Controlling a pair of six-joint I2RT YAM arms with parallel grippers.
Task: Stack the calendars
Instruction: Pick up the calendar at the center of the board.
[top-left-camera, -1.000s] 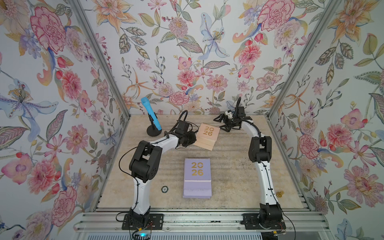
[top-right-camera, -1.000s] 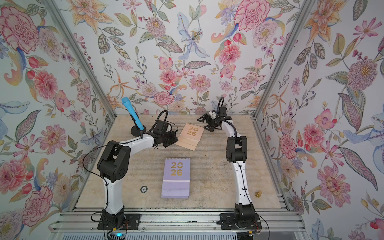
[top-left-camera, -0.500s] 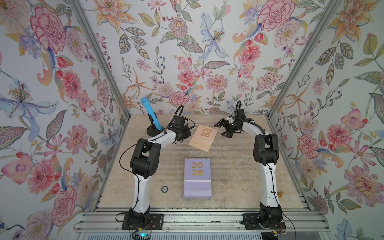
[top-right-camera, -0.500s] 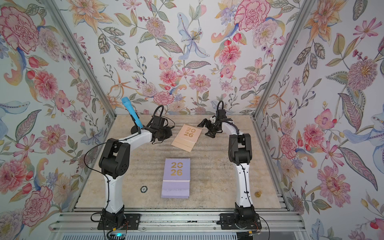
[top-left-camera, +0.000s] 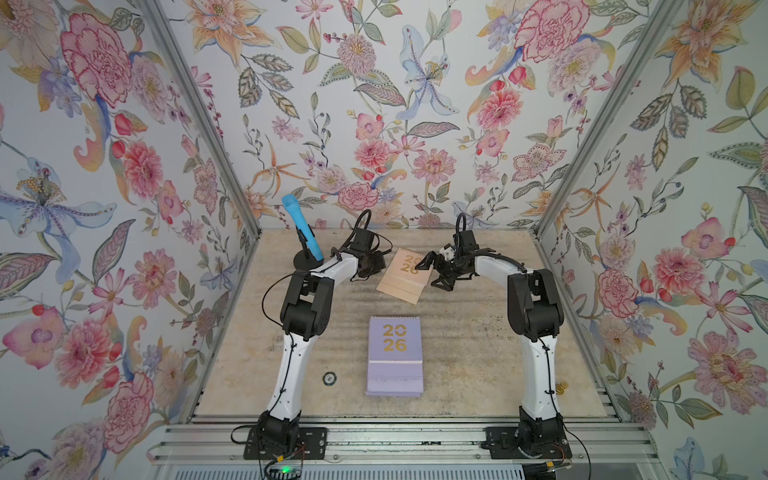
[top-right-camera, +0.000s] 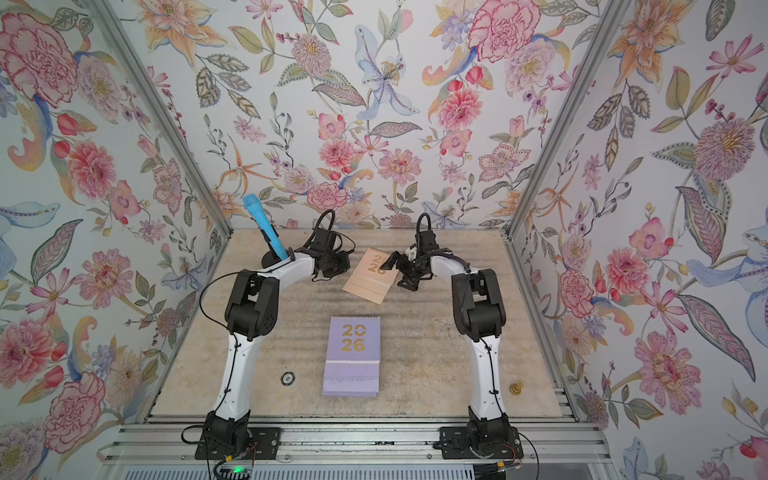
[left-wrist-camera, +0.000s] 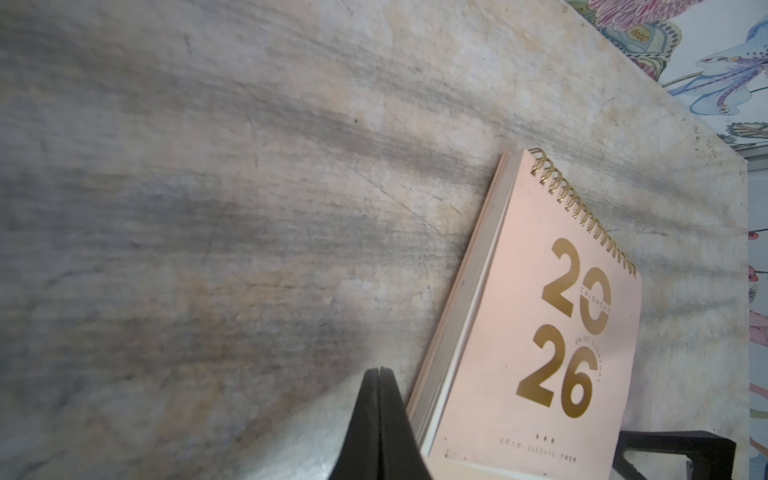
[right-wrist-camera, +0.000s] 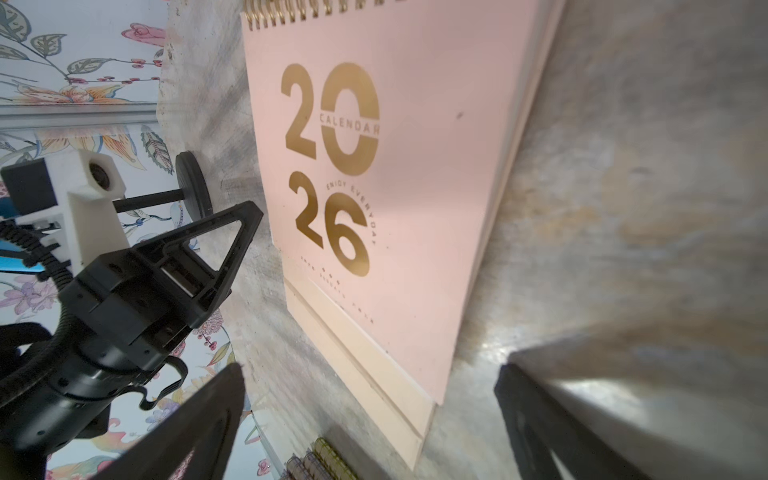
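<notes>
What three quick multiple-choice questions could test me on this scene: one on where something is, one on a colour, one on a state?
1. The peach calendar is: A) held in the air; B) lying on the table between the left gripper and the right gripper; C) leaning on the back wall.
2. The microphone is: A) blue; B) red; C) green.
3. The right gripper's jaws are: A) shut and empty; B) shut on the calendar; C) wide open.

Answers: 1 B, both top views show it lying between them; 2 A, its body is plainly blue; 3 C, the right wrist view shows them standing far apart.
</notes>
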